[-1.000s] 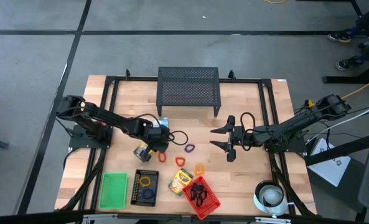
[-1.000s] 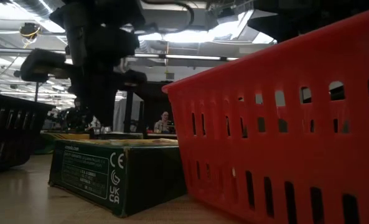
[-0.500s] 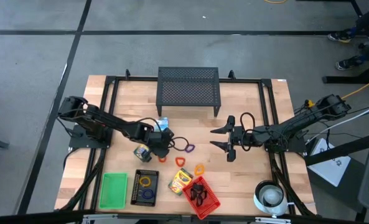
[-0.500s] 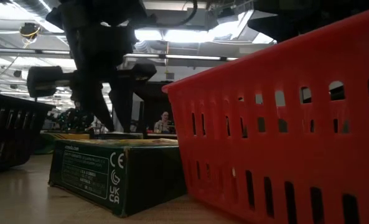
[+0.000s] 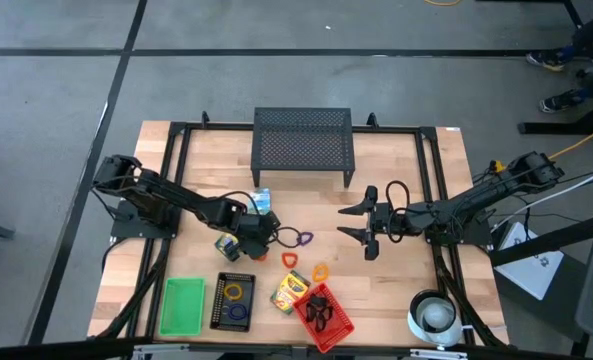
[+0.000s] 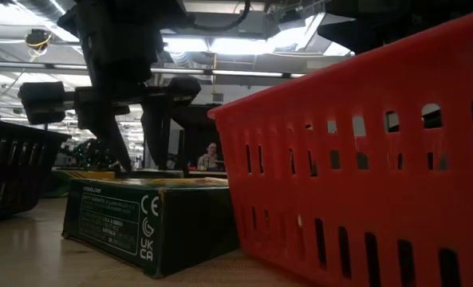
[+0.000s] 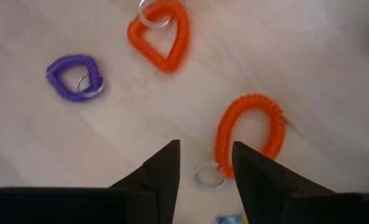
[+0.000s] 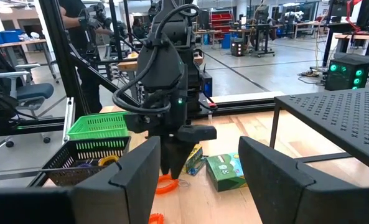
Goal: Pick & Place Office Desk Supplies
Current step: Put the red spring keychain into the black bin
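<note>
Since a second ago the left gripper (image 7: 204,163) has spread its fingers partly, holding nothing, above an orange coiled plastic ring (image 7: 249,133) lying on the wooden table (image 5: 396,270). Right gripper (image 5: 364,222) hovers partly open, empty, mid-table.

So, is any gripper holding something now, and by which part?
Nothing is held. The left gripper stands open over an orange ring; the right gripper waits open.

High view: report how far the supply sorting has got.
Done: rings lie in the black basket, clips in the red basket. In hand: nothing; the left hand hovers open over an orange ring. Left: that ring, the purple ring, the crayon box, among others. The right hand waits open.
</note>
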You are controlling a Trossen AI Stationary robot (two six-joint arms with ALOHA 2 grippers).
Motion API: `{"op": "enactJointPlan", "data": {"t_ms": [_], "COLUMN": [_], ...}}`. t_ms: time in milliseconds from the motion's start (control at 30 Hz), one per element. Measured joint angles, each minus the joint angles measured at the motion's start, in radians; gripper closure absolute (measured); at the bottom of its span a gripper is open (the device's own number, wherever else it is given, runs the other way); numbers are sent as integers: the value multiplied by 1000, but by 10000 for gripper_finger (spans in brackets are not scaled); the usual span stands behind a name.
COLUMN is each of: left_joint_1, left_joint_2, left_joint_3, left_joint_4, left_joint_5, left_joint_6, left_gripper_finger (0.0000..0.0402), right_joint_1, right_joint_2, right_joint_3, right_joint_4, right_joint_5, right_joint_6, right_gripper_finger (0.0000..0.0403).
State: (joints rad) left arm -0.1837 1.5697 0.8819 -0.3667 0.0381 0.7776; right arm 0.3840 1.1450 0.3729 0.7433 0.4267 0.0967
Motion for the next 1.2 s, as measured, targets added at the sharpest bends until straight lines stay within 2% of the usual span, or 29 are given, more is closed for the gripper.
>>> {"op": "enactJointPlan", "data": {"t_ms": [267,467,733,867,1067,1200], "left_joint_1": [-2,6,25,32,42,43], "left_joint_2": [92,111,111,81,-34,-133], "left_joint_3": [0,2,1,-2,-1,-1], "left_joint_4": [7,23,27,19,-18,-89], "left_joint_5": [-14,-34,6,3,2,65], "left_joint_6": [15,24,-60,-77,-100,-127], "left_gripper_finger": [284,301,389,390,396,396], "right_joint_1": [0,0,0,0,0,0], "right_joint_2": [0,0,0,0,0,0], "right_joint_3": [0,0,0,0,0,0], "right_joint_4": [0,-2,-4,-4,-9,-12], "right_joint_5": [0,3,3,3,3,3], "right_joint_6": [1,1,0,0,0,0], "right_gripper_finger": [184,184,184,184,184,184]}}
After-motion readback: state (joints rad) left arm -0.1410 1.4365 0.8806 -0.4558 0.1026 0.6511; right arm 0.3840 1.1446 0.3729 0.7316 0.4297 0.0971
